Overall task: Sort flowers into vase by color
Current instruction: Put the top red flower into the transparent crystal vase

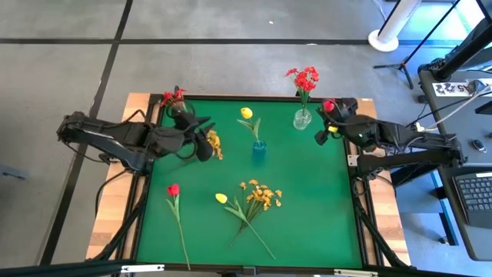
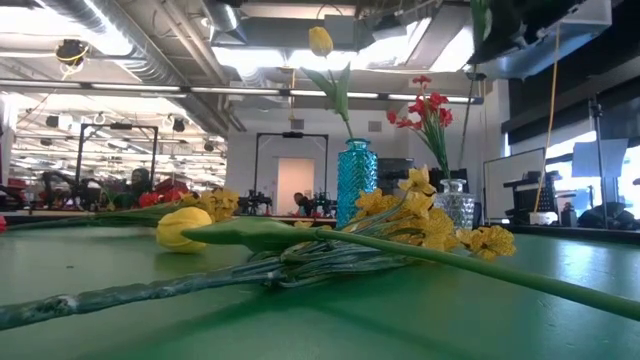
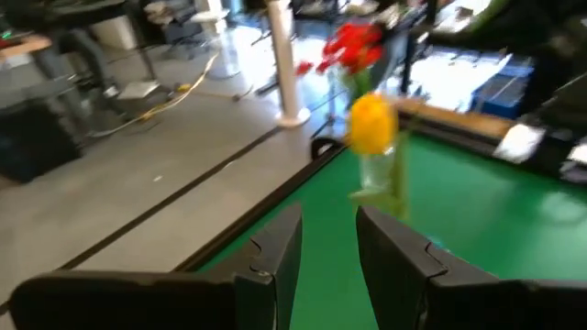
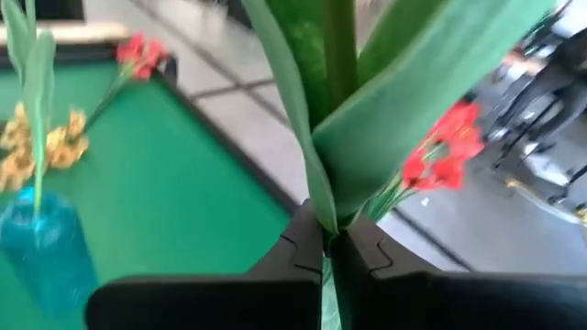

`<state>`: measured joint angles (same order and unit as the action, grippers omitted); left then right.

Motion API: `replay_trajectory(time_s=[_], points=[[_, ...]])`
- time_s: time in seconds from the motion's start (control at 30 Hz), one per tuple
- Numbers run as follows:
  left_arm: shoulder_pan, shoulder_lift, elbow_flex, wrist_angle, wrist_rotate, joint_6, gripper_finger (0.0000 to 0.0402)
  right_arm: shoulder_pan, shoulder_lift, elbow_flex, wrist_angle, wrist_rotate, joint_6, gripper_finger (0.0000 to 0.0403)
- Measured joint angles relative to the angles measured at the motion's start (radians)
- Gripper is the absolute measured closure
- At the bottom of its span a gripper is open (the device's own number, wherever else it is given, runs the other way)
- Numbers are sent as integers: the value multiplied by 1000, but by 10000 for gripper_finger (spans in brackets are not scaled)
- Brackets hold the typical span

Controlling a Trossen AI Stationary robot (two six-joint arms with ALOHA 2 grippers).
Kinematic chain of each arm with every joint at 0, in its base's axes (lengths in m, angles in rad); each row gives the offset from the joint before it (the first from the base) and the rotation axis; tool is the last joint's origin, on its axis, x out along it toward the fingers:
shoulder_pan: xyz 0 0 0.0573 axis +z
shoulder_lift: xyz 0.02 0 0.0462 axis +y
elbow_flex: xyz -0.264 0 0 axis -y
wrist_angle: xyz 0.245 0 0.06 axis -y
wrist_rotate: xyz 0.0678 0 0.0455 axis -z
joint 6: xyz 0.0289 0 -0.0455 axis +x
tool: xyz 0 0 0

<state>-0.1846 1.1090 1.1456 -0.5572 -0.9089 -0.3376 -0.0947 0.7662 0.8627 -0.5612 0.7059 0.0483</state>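
Observation:
My right gripper (image 4: 328,243) is shut on a red tulip (image 1: 329,105) at the table's far right, beside the clear vase (image 1: 302,119) that holds a red cluster (image 1: 305,78). A blue vase (image 1: 259,151) at mid-table holds a yellow tulip (image 1: 246,113). My left gripper (image 3: 328,257) hovers left of the blue vase, its fingers apart with nothing between them. A yellow-orange cluster (image 1: 214,144) lies on the table, well below its fingertips (image 1: 204,148). Another red cluster (image 1: 173,98) is at the far left corner. My right gripper pinches the red tulip's green stem (image 4: 332,225), together with the bases of its long leaves (image 4: 404,110), between its two fingers. Stem and leaves stick out beyond the fingertips. The tulip is lifted clear of the table.
On the near half of the green table (image 1: 307,215) lie a red tulip (image 1: 174,189), a yellow tulip (image 1: 221,198) and a yellow-orange cluster (image 1: 261,194), their long stems (image 1: 257,238) running toward the near edge. Bare cloth lies to the right of them.

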Motion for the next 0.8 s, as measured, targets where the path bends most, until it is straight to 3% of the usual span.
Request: replay_trajectory(time_s=[0.17,0.3,0.6,0.8], points=[[69,-19,-70,-15,42,-22,298,-145,42,0,-79,-106,-3,401],[132,-60,-187,92,113,-20,298,-232,61,-1,-46,-165,-55,401],[242,-221,-534,576,456,57,299,-357,61,38,27,-328,-127,401],[250,-259,-670,722,507,44,299,-366,61,52,53,-380,-136,401]])
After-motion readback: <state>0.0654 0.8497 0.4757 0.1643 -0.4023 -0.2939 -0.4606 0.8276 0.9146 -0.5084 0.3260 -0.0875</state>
